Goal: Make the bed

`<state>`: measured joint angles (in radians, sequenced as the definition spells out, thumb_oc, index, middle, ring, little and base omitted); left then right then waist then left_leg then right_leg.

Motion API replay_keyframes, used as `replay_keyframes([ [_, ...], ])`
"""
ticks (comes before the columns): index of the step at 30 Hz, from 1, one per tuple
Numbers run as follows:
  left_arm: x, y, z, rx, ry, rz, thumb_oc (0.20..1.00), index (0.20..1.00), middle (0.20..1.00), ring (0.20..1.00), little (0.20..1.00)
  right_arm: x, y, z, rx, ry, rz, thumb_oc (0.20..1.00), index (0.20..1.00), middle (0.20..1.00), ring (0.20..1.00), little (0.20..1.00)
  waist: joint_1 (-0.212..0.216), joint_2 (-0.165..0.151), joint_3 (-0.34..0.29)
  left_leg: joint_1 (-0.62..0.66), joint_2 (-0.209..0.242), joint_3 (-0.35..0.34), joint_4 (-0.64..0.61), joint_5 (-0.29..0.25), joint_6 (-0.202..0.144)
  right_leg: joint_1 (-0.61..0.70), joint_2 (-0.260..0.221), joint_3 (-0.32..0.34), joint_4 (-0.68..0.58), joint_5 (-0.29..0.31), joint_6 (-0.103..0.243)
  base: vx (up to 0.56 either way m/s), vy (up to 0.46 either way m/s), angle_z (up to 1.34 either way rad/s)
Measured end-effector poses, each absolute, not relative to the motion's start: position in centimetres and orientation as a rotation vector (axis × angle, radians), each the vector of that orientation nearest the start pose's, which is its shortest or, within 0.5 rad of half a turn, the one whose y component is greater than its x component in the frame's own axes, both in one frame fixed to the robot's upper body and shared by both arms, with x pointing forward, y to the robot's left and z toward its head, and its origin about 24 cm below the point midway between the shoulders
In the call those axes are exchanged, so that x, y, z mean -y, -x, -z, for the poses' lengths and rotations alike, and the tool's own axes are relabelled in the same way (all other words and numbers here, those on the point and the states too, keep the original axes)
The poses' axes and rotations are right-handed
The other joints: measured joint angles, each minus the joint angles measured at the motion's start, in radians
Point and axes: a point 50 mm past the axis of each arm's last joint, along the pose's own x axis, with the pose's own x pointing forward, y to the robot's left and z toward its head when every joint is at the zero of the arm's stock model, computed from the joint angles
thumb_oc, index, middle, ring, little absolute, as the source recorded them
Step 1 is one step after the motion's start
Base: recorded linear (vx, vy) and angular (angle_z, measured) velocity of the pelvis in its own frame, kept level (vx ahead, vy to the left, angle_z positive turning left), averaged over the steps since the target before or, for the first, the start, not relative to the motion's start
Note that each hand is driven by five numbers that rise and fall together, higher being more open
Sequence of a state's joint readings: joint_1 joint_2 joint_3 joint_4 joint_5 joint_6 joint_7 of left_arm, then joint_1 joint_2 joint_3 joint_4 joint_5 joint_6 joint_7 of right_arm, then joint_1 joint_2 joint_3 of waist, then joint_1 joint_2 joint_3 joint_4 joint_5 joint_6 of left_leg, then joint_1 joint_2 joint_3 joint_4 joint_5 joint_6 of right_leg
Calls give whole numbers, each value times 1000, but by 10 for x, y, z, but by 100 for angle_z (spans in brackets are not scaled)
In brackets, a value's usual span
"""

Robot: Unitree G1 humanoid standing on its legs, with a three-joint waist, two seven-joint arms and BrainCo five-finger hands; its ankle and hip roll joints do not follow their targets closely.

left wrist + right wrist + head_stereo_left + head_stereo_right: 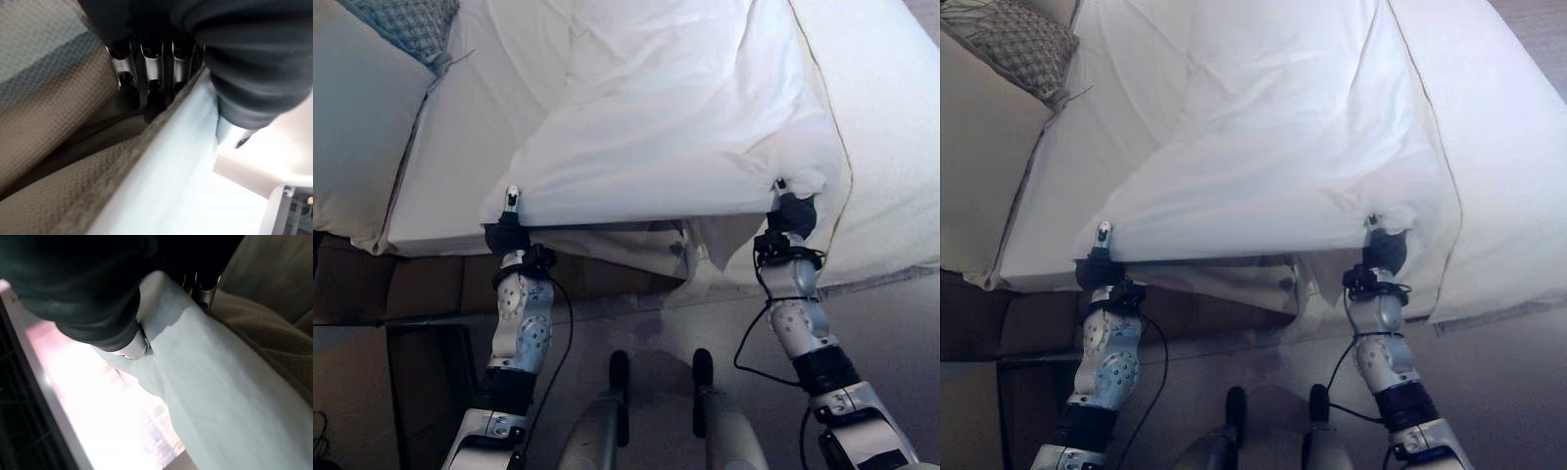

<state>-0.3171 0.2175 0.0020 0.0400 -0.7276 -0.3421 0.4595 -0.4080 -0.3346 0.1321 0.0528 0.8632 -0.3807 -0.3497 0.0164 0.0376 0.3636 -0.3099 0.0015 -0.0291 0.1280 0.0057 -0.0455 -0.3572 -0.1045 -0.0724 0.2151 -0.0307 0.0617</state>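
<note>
A white duvet (pixel 666 137) lies across the bed, its near edge lifted off the mattress (pixel 450 157) and stretched between my two hands. My left hand (pixel 508 233) grips the edge's left corner and my right hand (pixel 792 213) its right corner. In the left wrist view the curled fingers (pixel 151 68) and thumb pinch the white cloth (pixel 166 166). In the right wrist view the cloth (pixel 220 382) runs under the dark cover (pixel 78 284) into the curled fingers (pixel 205 286). A flap of white sheet (pixel 656 250) hangs below the lifted edge.
A large white pillow (pixel 352 117) leans at the bed's left end, with a patterned cushion (pixel 406 24) behind it. The brown bed base (pixel 431 284) stands right in front of my arms. The duvet's right edge ends by my right hand.
</note>
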Motion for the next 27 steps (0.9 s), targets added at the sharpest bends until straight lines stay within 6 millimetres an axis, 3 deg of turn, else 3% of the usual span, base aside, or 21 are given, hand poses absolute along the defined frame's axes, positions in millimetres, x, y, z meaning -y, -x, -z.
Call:
replay_keyframes([
  [4, -209, -282, -115, 397, 613, -409, 200, 200, 200, 200, 200, 194, -287, -142, 470, -502, 74, 200, 200, 200, 200, 200, -2, 3, 4, -5, 5, -2, -8, 1, -1, -6, 2, -13, 6, -12, -10, -56, 27, 5],
  [11, -201, -266, -70, 253, 633, -428, 200, 200, 200, 200, 200, 208, -261, -78, 233, -340, 116, 200, 200, 200, 200, 200, -3, -1, 27, -17, -3, -1, -9, 1, -1, -23, -2, -21, 25, -27, -5, -35, 4, 5],
  [13, -195, -266, -32, 103, 606, -431, 200, 200, 200, 200, 200, 215, -258, -46, 117, -228, 159, 200, 200, 200, 200, 200, -1, -5, 29, -15, -4, -2, -7, 0, -1, -22, -5, -23, 35, -36, -4, -33, -19, 6],
  [14, -194, -265, -24, 63, 600, -433, 200, 200, 200, 200, 200, 216, -257, -40, 79, -218, 168, 200, 200, 200, 200, 200, -3, -7, 31, -16, -4, -1, -8, 0, -1, -23, -4, -25, 35, -36, -4, -17, -22, 4],
  [15, -189, -263, -1, -26, 562, -419, 200, 200, 200, 200, 200, 222, -256, -17, 4, -146, 204, 200, 200, 200, 200, 200, -4, -17, 39, -17, -1, 1, -9, 0, -2, -26, -2, -25, 37, -35, -5, 0, 0, 0],
  [18, -180, -257, 36, -197, 553, -417, 200, 200, 200, 200, 200, 231, -255, 17, -155, -90, 274, 200, 200, 200, 200, 200, -5, -27, 44, -13, 0, 1, -10, 0, -2, -21, -2, -27, 35, -38, -6, 7, -20, 1],
  [22, -181, -260, 55, -291, 497, -420, 200, 200, 200, 200, 200, 230, -266, 41, -287, -47, 297, 200, 200, 200, 200, 200, -3, -33, 46, 7, 6, -1, -11, 0, -2, 9, -1, -33, 22, -38, -6, 17, -32, 4],
  [27, -190, -264, 67, -375, 383, -427, 200, 200, 200, 200, 200, 224, -274, 52, -367, -36, 311, 200, 200, 200, 200, 200, -1, -36, 43, 14, 7, -2, -16, 0, -2, 22, -1, -45, 14, -39, -7, 33, -4, 6],
])
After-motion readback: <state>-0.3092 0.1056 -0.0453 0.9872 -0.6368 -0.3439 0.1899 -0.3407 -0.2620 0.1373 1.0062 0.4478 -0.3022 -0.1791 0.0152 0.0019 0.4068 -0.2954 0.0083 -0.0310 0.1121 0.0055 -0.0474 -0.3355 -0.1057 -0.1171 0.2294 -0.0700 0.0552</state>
